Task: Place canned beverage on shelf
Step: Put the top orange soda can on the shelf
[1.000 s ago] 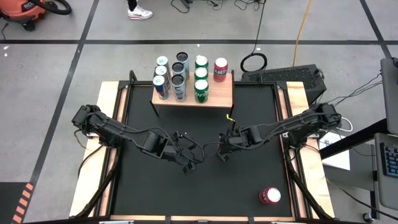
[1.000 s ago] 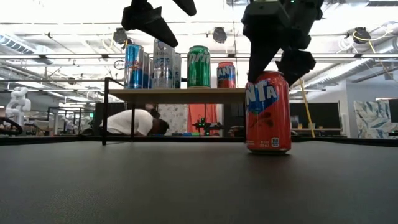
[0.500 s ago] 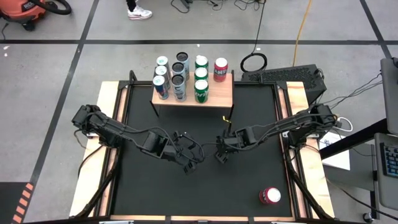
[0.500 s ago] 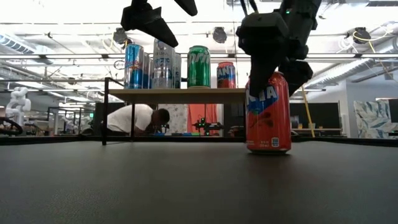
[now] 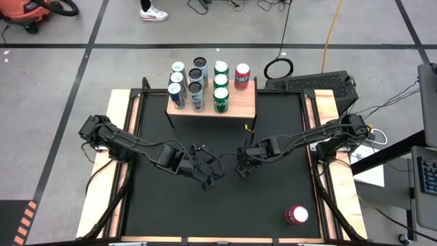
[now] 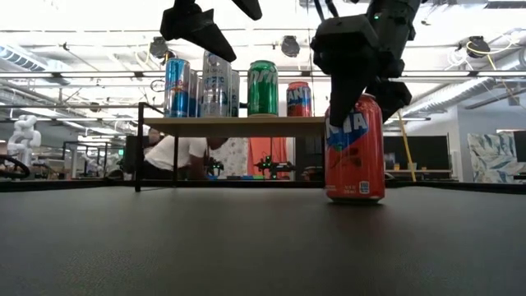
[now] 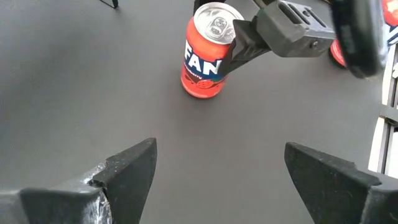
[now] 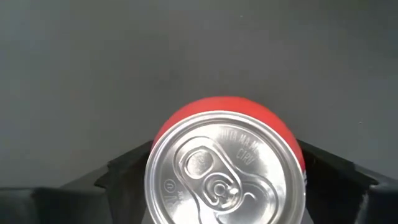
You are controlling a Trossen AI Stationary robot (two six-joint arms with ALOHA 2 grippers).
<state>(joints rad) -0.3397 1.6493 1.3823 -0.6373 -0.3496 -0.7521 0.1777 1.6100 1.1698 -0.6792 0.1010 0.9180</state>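
Right gripper [image 6: 359, 92] is down over the top of a red can [image 6: 354, 148], one finger on each side of it. Jaws look wide, and I can't tell if they're actually squeezing the can or just straddling it. The can stands upright mid-table, long axis vertical, pull-tab end up — the right wrist view stares straight down onto the silver lid [image 8: 224, 168].

Left gripper [image 5: 207, 179] hangs just beside it, above the table, fingers spread wide and holding nothing. Its wrist view catches the can [image 7: 207, 51] from the side with a dark finger pressed along it.

The high view shows a second red can [image 5: 296, 215] near the table's front right corner. It also shows the shelf [image 5: 235, 102] at the back edge with ten cans in rows, blue, silver, green and one red.

The low view shows the black tabletop [image 6: 205, 238] flat and matte, and a person [image 6: 174, 153] bent low behind the shelf — lab room, ceiling lights.
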